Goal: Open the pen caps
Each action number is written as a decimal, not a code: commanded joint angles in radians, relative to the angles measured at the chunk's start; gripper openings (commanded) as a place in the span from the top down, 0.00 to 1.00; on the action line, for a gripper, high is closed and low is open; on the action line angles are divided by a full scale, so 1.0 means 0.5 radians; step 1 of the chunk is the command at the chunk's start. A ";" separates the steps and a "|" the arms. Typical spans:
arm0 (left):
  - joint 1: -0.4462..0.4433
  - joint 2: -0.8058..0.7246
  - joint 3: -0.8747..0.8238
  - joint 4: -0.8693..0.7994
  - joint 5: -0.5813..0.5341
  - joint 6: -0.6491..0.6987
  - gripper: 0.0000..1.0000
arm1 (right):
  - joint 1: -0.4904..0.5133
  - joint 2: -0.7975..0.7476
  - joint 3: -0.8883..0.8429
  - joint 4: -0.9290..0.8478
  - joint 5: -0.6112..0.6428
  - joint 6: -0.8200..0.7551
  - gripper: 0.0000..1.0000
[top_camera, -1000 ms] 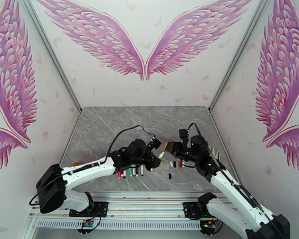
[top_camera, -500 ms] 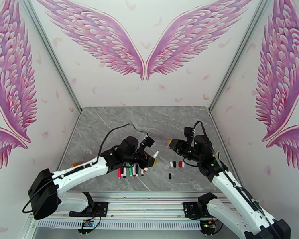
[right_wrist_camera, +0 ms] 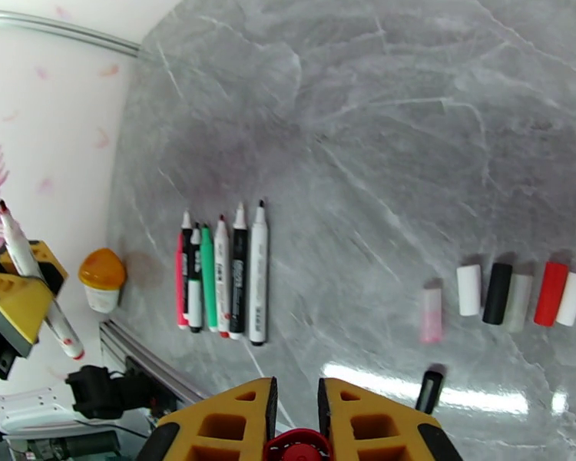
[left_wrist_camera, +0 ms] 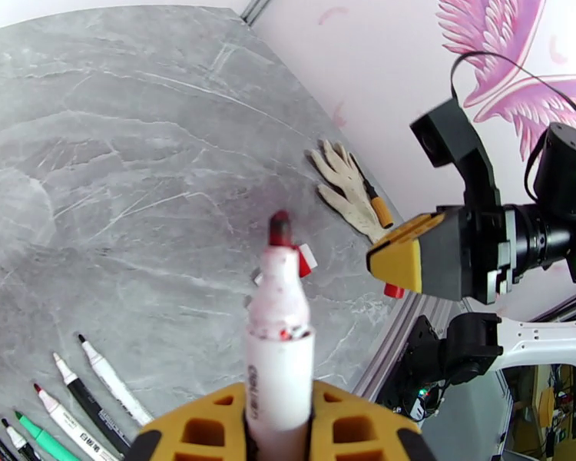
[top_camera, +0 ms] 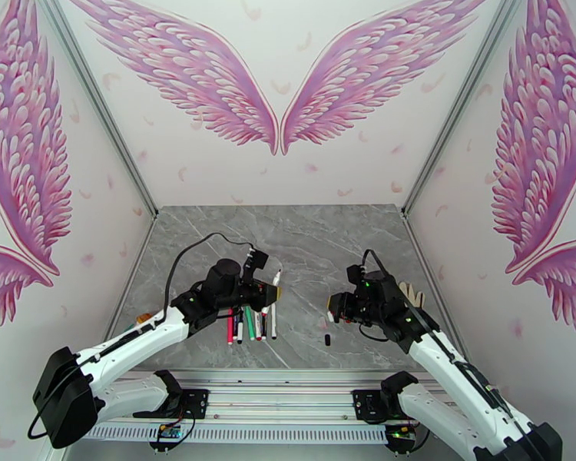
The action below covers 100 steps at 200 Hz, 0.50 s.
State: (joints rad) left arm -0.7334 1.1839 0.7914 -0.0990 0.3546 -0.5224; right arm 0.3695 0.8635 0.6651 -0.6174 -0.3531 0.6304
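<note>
Pinching a red cap (right_wrist_camera: 296, 449) in the right gripper (right_wrist_camera: 296, 401), jaws closed on it, above the grey worktop (right_wrist_camera: 380, 109). Clamping the white barrel of an uncapped pen (left_wrist_camera: 280, 339) in the left gripper (left_wrist_camera: 280, 405), jaws shut around it, dark red tip bare and pointing away from the wrist. Hanging just short of a loose black cap (right_wrist_camera: 429, 389) and, a little farther out, a pale pink cap (right_wrist_camera: 431, 315). Facing, beyond those, a row of five caps (right_wrist_camera: 518, 303) lying side by side: white, black, greyish-white, red, white. Looking leftward onto six pens (right_wrist_camera: 219, 274), laid parallel and close together, tips uncovered. Showing a small orange-topped pot (right_wrist_camera: 102, 280) near the worktop's edge and, far off by the right wall, a pale glove (left_wrist_camera: 345, 182) lying flat.
</note>
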 commanded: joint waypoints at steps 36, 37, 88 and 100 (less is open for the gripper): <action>0.017 -0.021 -0.043 0.016 -0.018 -0.013 0.91 | 0.028 -0.068 -0.102 -0.292 0.200 -0.119 0.91; 0.017 -0.021 -0.043 0.015 -0.018 -0.012 0.91 | 0.028 -0.071 -0.104 -0.293 0.200 -0.116 0.91; 0.010 0.049 -0.031 0.055 0.012 -0.011 0.91 | 0.028 -0.044 -0.218 -0.276 0.227 -0.073 0.90; 0.009 0.066 -0.013 0.043 0.004 0.002 0.91 | 0.028 -0.027 -0.242 -0.248 0.224 -0.066 0.89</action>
State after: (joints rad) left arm -0.7284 1.1950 0.7818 -0.0902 0.3511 -0.5270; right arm 0.3763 0.8391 0.5751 -0.7418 -0.2646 0.5972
